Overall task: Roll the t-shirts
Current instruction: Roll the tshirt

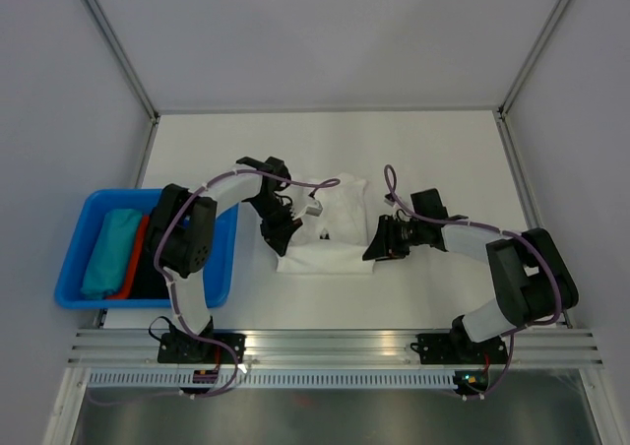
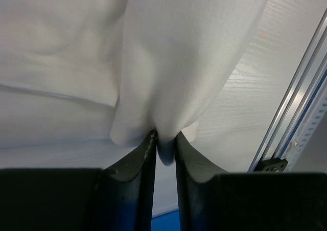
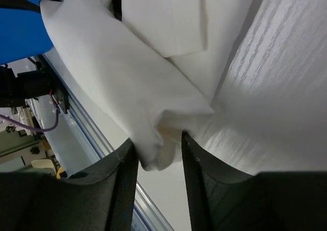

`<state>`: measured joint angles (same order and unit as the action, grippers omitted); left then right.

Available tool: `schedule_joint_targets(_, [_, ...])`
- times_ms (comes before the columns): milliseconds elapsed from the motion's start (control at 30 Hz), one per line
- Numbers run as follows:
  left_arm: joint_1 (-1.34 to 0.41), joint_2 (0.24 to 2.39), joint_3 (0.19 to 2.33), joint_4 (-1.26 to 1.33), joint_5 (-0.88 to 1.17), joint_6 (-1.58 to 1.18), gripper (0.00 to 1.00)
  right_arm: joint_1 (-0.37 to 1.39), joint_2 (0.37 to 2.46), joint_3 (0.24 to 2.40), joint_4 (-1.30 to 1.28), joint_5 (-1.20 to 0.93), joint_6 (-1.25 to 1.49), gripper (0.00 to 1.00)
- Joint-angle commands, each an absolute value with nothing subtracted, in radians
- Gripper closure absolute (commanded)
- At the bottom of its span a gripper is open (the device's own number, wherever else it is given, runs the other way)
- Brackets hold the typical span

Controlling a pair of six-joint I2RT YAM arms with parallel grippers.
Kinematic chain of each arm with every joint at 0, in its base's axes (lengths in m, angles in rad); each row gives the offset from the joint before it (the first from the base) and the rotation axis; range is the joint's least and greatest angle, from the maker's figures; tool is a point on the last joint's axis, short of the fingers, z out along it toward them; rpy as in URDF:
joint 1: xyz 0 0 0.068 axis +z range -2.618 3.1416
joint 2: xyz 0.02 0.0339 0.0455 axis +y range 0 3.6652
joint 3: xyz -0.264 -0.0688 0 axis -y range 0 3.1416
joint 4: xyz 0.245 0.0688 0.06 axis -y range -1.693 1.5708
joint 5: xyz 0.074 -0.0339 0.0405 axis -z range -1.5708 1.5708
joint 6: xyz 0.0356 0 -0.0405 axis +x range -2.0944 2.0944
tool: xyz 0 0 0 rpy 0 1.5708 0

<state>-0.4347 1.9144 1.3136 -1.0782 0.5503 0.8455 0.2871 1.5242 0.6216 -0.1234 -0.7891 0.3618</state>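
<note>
A white t-shirt [image 1: 330,256] lies partly folded on the table between the two arms. My left gripper [image 1: 285,233] is at its left edge. In the left wrist view the left gripper [image 2: 164,135] stands nearly shut, with a fold of the white t-shirt [image 2: 179,62] pinched between its tips and touching both. My right gripper [image 1: 377,245] is at the shirt's right edge. In the right wrist view the right gripper [image 3: 158,144] is open, and a bunched corner of the t-shirt [image 3: 117,72] sits loosely between the fingers. A teal roll [image 1: 110,250] and a red roll [image 1: 135,260] lie in the bin.
A blue bin [image 1: 79,226] stands at the table's left side, next to the left arm. An aluminium rail [image 1: 335,345] runs along the near edge and also shows as a rail [image 2: 291,103] in the left wrist view. White walls enclose the back and sides.
</note>
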Motion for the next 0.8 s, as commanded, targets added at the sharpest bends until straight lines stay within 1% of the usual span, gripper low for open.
schedule_joint_targets(0, [-0.43, 1.937, 1.365, -1.054, 0.531, 0.833, 0.74, 0.282, 1.483, 0.629, -0.08, -0.715, 0.376, 0.56])
schedule_joint_targets(33, [-0.43, 1.937, 1.37, -1.054, 0.526, 0.833, 0.73, 0.281, 1.473, 0.626, -0.045, -0.715, 0.388, 0.65])
schedule_joint_targets(100, [-0.43, 1.94, 1.391, -1.052, 0.528, 0.825, 0.71, 0.282, 1.473, 0.6, -0.009, -0.71, 0.437, 0.77])
schedule_joint_targets(133, [-0.43, 1.94, 1.402, -1.052, 0.534, 0.819, 0.69, 0.281, 1.48, 0.591, 0.036, -0.706, 0.448, 0.86])
schedule_joint_targets(167, [-0.43, 1.942, 1.423, -1.052, 0.534, 0.813, 0.68, 0.281, 1.483, 0.572, 0.049, -0.703, 0.46, 0.89])
schedule_joint_targets(267, [-0.43, 1.939, 1.451, -1.052, 0.509, 0.795, 0.67, 0.281, 1.496, 0.568, 0.084, -0.71, 0.498, 0.98])
schedule_joint_targets(333, [-0.43, 1.925, 1.457, -1.051, 0.477, 0.79, 0.66, 0.281, 1.506, 0.58, 0.074, -0.722, 0.521, 1.0])
schedule_joint_targets(400, [-0.43, 1.896, 1.463, -1.049, 0.471, 0.802, 0.58, 0.281, 1.508, 0.597, 0.058, -0.723, 0.534, 1.0])
schedule_joint_targets(433, [-0.43, 1.855, 1.46, -1.052, 0.479, 0.816, 0.38, 0.281, 1.508, 0.606, 0.048, -0.733, 0.546, 1.0])
schedule_joint_targets(467, [-0.433, 1.827, 1.457, -1.055, 0.489, 0.856, 0.31, 0.281, 1.508, 0.607, 0.046, -0.739, 0.555, 1.0])
schedule_joint_targets(533, [-0.434, 1.758, 1.422, -1.052, 0.532, 0.894, 0.26, 0.281, 1.509, 0.611, 0.04, -0.741, 0.561, 1.0])
schedule_joint_targets(567, [-0.434, 1.746, 1.402, -1.049, 0.546, 0.926, 0.19, 0.281, 1.511, 0.612, 0.037, -0.741, 0.56, 1.0])
schedule_joint_targets(633, [-0.439, 1.752, 1.349, -1.028, 0.549, 0.928, 0.19, 0.281, 1.513, 0.614, 0.031, -0.739, 0.554, 1.0])
schedule_joint_targets(667, [-0.439, 1.762, 1.339, -1.028, 0.543, 0.93, 0.15, 0.281, 1.511, 0.617, 0.026, -0.741, 0.546, 1.0])
schedule_joint_targets(767, [-0.439, 1.805, 1.318, -1.026, 0.52, 0.957, 0.14, 0.281, 1.513, 0.624, 0.011, -0.739, 0.528, 1.0])
